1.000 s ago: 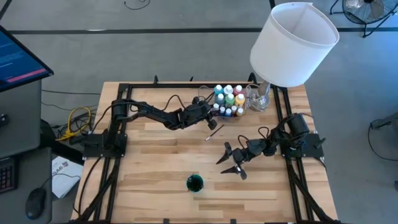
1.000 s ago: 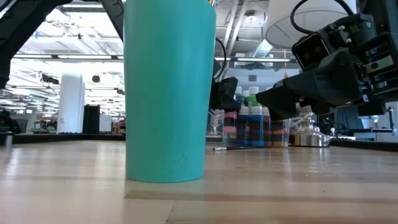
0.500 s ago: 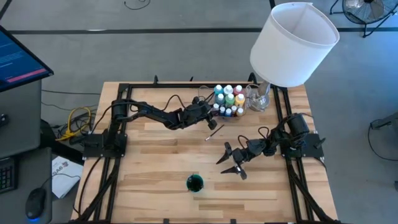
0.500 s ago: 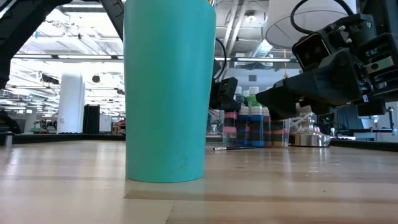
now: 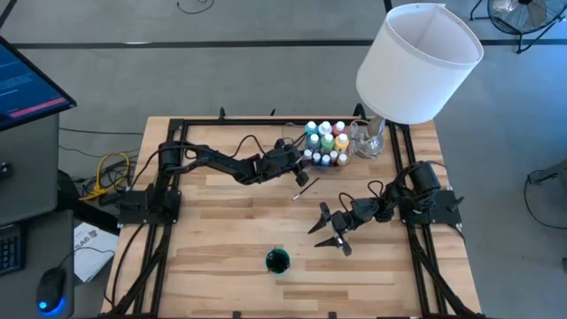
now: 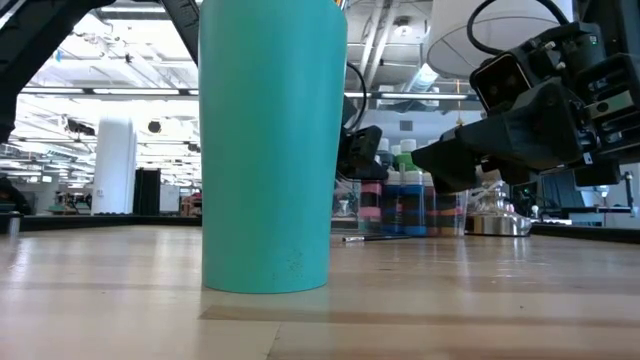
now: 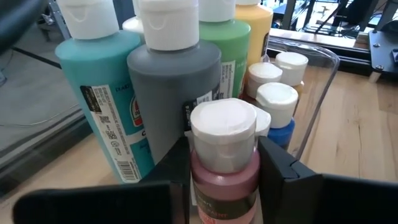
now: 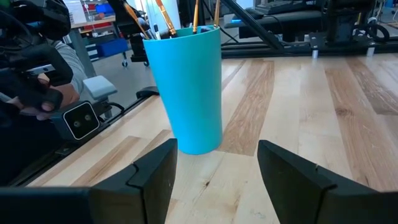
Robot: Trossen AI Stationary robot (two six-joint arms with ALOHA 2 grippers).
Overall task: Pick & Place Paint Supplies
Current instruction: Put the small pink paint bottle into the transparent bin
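Left claw (image 7: pixel 225 180) astride (loosely) pink bottle (image 7: pixel 224 158)

two black jointed arms (image 5: pixel 221 162) on black frames, black cables looping along them, blocky matte wrist housings.

I count one teal cup (image 5: pixel 277 260) holding at least four brushes (image 8: pixel 166 17), plus one loose brush (image 5: pixel 305 189) on the surface (image 5: pixel 213 239). The bottles (image 5: pixel 326 142) cluster too tightly to count exactly.
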